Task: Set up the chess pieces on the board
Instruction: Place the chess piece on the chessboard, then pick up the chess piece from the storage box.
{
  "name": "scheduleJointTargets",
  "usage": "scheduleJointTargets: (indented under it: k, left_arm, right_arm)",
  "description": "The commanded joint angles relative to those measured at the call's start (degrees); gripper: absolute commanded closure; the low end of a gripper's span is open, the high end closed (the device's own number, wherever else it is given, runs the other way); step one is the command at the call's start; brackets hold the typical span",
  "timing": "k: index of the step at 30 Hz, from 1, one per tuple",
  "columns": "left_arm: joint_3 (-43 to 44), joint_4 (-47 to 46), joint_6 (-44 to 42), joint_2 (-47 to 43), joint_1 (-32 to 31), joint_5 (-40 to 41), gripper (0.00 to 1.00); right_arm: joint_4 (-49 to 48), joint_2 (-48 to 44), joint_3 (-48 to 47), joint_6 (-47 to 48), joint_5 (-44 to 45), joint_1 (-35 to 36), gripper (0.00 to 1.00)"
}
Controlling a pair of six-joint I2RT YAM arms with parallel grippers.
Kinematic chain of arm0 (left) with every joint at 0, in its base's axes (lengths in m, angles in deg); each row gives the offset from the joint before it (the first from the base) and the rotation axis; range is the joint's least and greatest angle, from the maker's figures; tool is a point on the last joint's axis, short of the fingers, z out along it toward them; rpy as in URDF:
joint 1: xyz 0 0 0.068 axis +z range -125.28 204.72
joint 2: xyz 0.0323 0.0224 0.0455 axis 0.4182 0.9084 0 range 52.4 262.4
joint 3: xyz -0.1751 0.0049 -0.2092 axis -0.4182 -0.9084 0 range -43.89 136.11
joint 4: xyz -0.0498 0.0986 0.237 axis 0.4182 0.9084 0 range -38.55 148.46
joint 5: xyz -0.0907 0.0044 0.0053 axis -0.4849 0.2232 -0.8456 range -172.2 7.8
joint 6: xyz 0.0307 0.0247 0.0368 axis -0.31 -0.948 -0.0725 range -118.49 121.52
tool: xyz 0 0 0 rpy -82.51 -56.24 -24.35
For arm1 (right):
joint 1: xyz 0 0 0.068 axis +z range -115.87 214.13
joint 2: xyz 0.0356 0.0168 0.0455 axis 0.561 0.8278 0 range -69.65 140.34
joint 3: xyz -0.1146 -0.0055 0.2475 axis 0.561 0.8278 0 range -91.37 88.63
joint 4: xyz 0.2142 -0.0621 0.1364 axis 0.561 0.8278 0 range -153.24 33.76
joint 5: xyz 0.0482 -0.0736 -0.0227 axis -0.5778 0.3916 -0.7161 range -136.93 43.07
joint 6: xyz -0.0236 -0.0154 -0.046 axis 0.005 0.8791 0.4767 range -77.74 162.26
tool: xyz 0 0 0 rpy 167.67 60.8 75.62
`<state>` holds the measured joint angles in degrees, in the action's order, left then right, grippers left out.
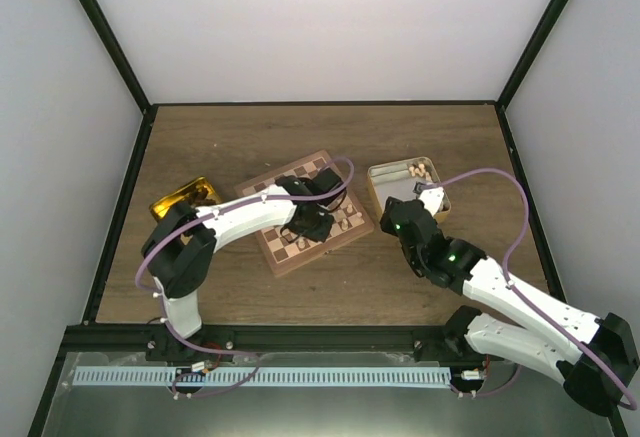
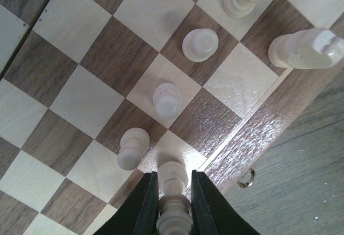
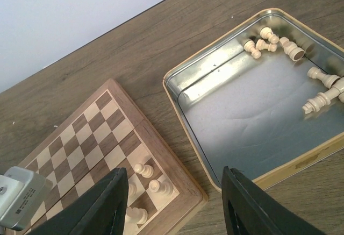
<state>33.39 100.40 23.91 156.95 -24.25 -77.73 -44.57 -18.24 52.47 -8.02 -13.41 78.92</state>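
at the board [image 2: 80,57]'s edge row: one cream chess piece [image 2: 173,175], clamped in your left gripper [image 2: 173,186], likely light, stiff, smooth and tippy, so you grip low on its stem, while your right gripper [image 3: 174,203] hangs spread and empty near the tin [image 3: 236,116].

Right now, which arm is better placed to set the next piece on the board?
Left. The left gripper is shut on a cream piece at the edge of the board, beside standing pieces. The right gripper hangs open and empty near the tin.
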Motion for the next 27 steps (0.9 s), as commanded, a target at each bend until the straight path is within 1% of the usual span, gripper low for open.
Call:
scheduleJointTargets:
  k: [1, 3, 4, 6, 9, 12, 15, 18, 20, 22, 23, 27]
  left_arm:
    - [0.4, -0.8, -0.4, 1.1, -0.3, 0.5, 0.86]
    - [0.4, -0.9, -0.5, 1.4, -0.3, 0.6, 0.86]
    - [0.5, -0.9, -0.5, 1.4, -0.3, 0.4, 0.84]
    - [0.6, -0.7, -0.6, 1.2, -0.3, 0.0, 0.79]
    - [0.9, 0.2, -0.5, -0.1, -0.3, 0.0, 0.67]
    - [1.1, 0.6, -1.2, -2.1, -0.3, -1.7, 0.59]
    - [2.0, 0.6, -1.3, -4.5, -0.2, -4.1, 0.54]
    - [2.2, -0.8, -1.0, -7.5, 0.6, -5.4, 0.54]
    - [1.8, -1.9, -0.4, -9.4, 1.5, -4.3, 0.53]
    - [0.5, -3.3, 0.4, -11.5, 2.8, -2.2, 0.54]
    - [-0.4, -4.2, 0.9, -12.6, 3.5, -1.2, 0.54]
    - [-5.2, -9.1, 3.1, -18.8, 7.2, -0.1, 0.52]
  right_arm:
    - [0.8, -0.5, 0.5, -1.1, 1.5, -0.4, 0.51]
    - [0.8, -0.6, 0.6, -1.1, 1.4, -0.4, 0.51]
    - [0.8, -0.6, 0.6, -1.1, 1.5, -0.4, 0.51]
    - [0.9, -0.7, 0.5, -1.1, 1.5, -0.5, 0.51]
    - [0.9, -0.9, 0.4, -1.0, 1.5, -0.5, 0.5]
    - [0.7, -0.9, 0.2, -0.4, 1.0, -0.5, 0.5]
    - [1.4, -0.7, -0.8, 0.0, 0.1, -0.8, 0.51]
    - [0.8, -0.5, -1.6, 1.6, -1.4, -1.9, 0.51]
    - [-0.1, 0.0, -2.1, 3.1, -4.1, -4.2, 0.51]
    - [-2.0, 1.5, -2.4, 6.5, -8.1, -7.8, 0.51]
    - [-2.6, 2.9, -3.1, 7.9, -11.1, -10.1, 0.51]
    - [-3.8, 10.1, -6.4, 13.0, -17.8, -18.9, 0.52]
